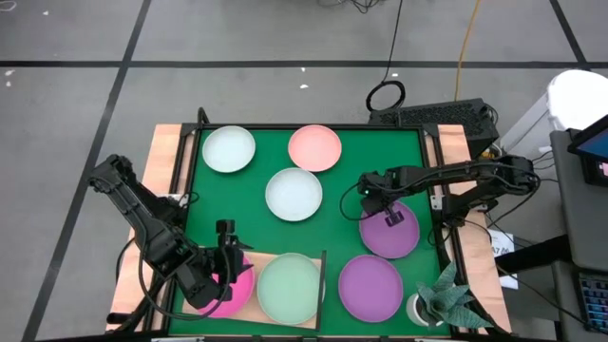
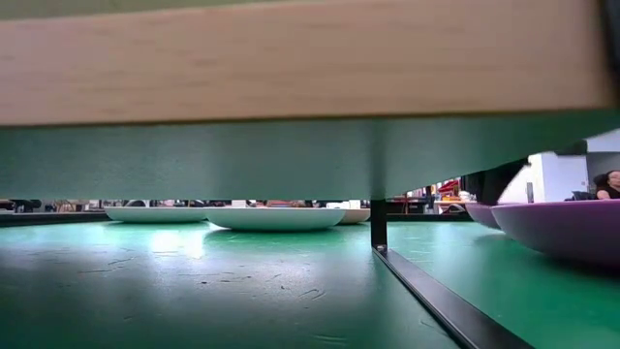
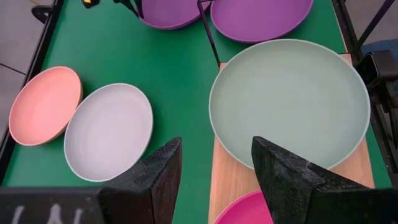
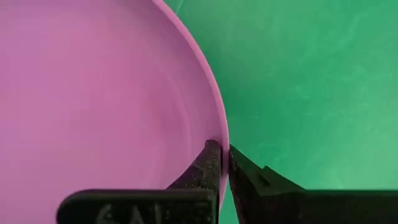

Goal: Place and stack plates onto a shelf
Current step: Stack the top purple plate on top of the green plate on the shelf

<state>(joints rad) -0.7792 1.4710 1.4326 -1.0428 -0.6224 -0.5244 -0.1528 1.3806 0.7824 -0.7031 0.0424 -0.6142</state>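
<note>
- High view: grey floor around a table with a green mat [image 1: 342,180]. Shelf [image 1: 321,318] at the near edge carries a magenta plate [image 1: 237,290] and a pale green plate [image 1: 288,288]. Loose on the mat: mint plate [image 1: 229,148], pink plate [image 1: 314,147], white plate [image 1: 294,194], two purple plates [image 1: 394,237] [image 1: 370,286]. Left gripper [image 1: 228,249] hangs over the magenta plate; right gripper [image 1: 378,204] sits at the upper purple plate's rim.
- Low view: shelf underside overhead, plates beyond, room behind.
- Left wrist view: fingers [image 3: 149,180] spread, holding nothing.
- Right wrist view: fingers [image 4: 208,165] pressed together, pinching the purple rim.
- Step: pickup of the purple plate. Next, judged: lift it level and carry it to the shelf stack.
</note>
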